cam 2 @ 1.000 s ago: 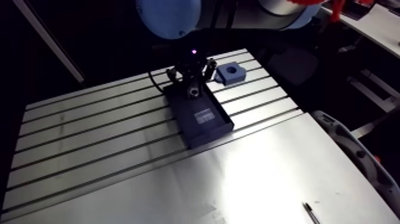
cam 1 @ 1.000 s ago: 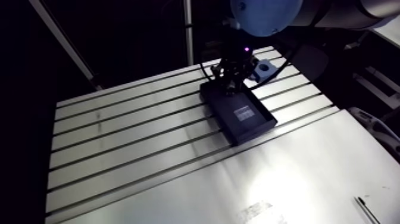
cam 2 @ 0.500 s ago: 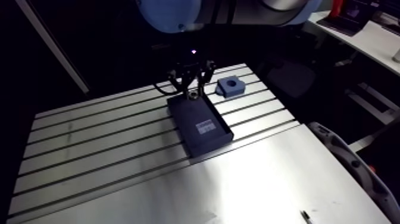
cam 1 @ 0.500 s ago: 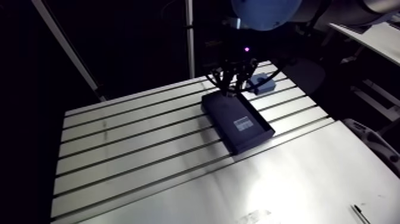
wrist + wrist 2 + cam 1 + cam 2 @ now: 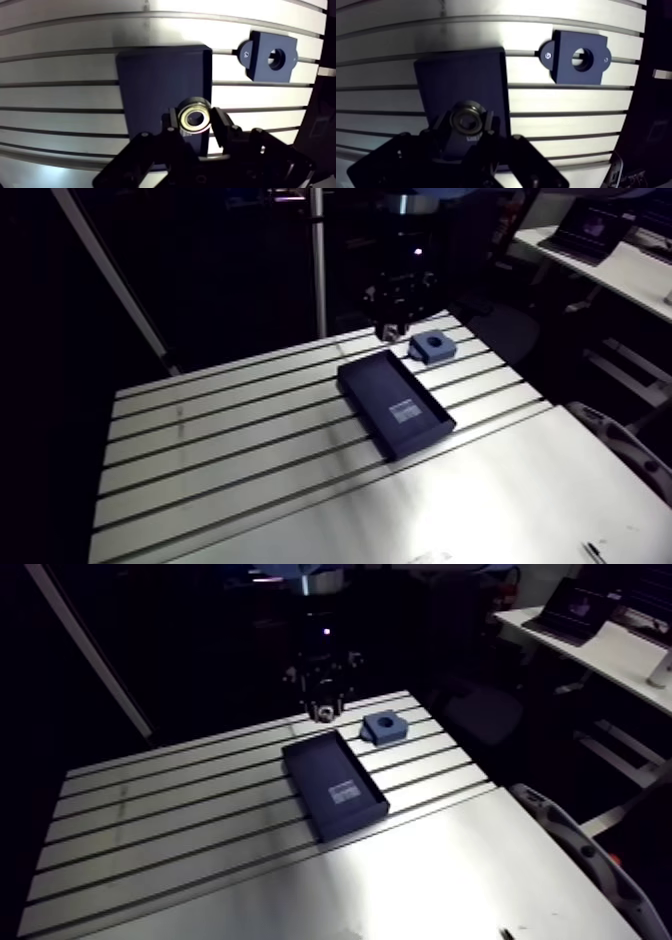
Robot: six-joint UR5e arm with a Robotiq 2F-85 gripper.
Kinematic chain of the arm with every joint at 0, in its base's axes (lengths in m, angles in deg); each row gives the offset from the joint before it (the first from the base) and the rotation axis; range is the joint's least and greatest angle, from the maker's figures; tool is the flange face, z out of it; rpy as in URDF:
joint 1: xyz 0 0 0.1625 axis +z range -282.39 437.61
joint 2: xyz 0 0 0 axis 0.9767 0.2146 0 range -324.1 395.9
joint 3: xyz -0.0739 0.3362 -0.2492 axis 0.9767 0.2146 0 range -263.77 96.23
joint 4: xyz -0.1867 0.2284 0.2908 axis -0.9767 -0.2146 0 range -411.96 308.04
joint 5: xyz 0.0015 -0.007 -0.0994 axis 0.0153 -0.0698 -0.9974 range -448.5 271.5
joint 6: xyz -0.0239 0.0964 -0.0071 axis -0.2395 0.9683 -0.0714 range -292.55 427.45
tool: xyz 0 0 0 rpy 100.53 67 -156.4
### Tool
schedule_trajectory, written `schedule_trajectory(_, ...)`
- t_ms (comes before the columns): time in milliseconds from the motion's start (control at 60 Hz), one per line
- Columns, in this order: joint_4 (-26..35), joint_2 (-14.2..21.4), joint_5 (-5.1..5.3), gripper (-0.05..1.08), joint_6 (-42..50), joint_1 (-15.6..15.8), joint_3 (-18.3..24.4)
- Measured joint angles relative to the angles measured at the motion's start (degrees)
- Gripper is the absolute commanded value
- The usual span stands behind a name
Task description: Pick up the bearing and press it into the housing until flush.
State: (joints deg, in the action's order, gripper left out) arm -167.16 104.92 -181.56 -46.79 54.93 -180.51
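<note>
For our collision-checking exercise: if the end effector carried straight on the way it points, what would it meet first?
Probably the dark tray, not the housing beside it: the end effector, shut on the bearing, hangs over the tray's end. Depth is unclear.

Tool [image 5: 195,122] with bearing [image 5: 467,119] hangs clear above tray [image 5: 160,85] end. Housing [image 5: 259,65] stands apart beside tray, bore open upward. Wide open bench [image 5: 220,438] on tray's other side.

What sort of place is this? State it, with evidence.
Probably a robot assembly test bench: a slotted aluminium table, a gripper shut on a bearing, and a bored housing block beside a dark tray.
</note>
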Motion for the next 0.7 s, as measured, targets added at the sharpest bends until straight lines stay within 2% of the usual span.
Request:
schedule_trajectory(167, 0.1, -0.6, -0.07, 0.86, -2.5, -0.9, 1.5)
schedule_trajectory(450, 0.1, -3.0, 0.09, 0.86, -6.8, -4.3, 5.2)
schedule_trajectory(700, 0.1, -4.9, 0.12, 0.91, -7.8, -6.6, 6.4)
